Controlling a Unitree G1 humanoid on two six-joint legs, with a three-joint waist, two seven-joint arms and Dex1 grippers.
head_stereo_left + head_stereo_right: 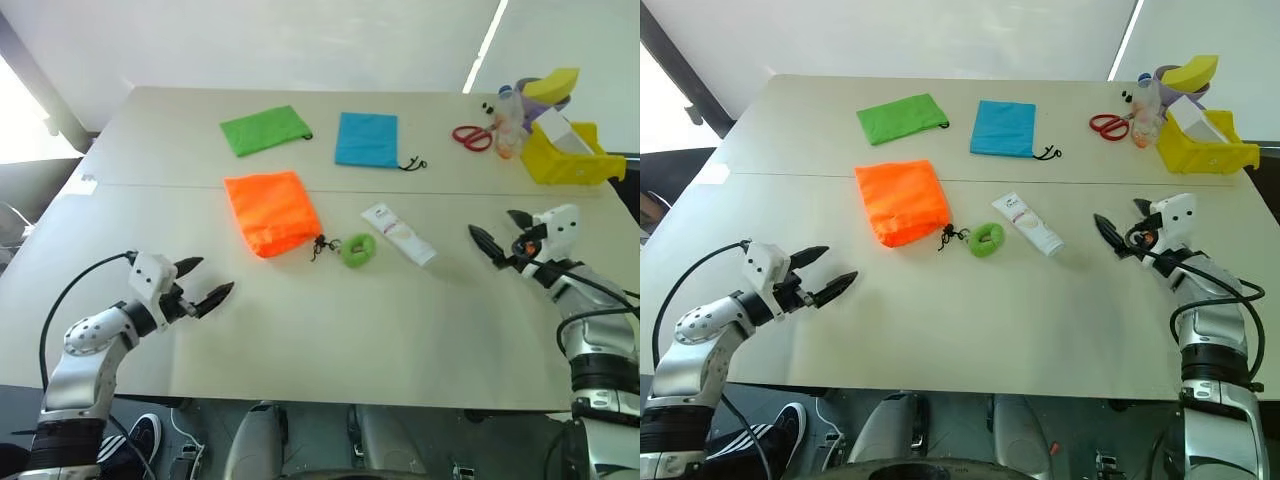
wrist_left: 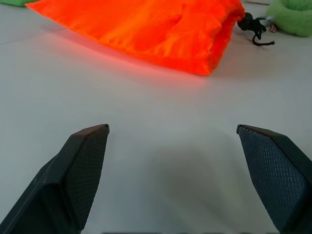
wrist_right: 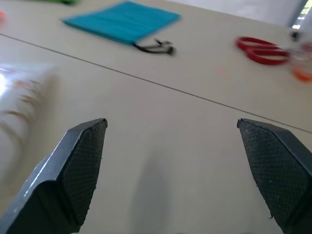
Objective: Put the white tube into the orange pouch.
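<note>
The orange pouch (image 1: 270,211) lies flat on the table (image 1: 330,330), left of centre, its dark cord at the near right corner. To its right, beyond a green ring, the white tube (image 1: 398,233) lies slanted. My left gripper (image 1: 203,283) hovers open near the table's front left, pointing toward the pouch (image 2: 146,29) and well short of it. Right of the tube, my right gripper (image 1: 500,236) is open too, with nothing between its fingers; the tube (image 3: 19,112) shows blurred at the edge of the right wrist view.
A green ring (image 1: 358,249) lies between pouch and tube. A green pouch (image 1: 265,130) and a blue pouch (image 1: 367,139) lie further back. Red scissors (image 1: 472,137) and a yellow bin (image 1: 562,152) with items stand at the back right.
</note>
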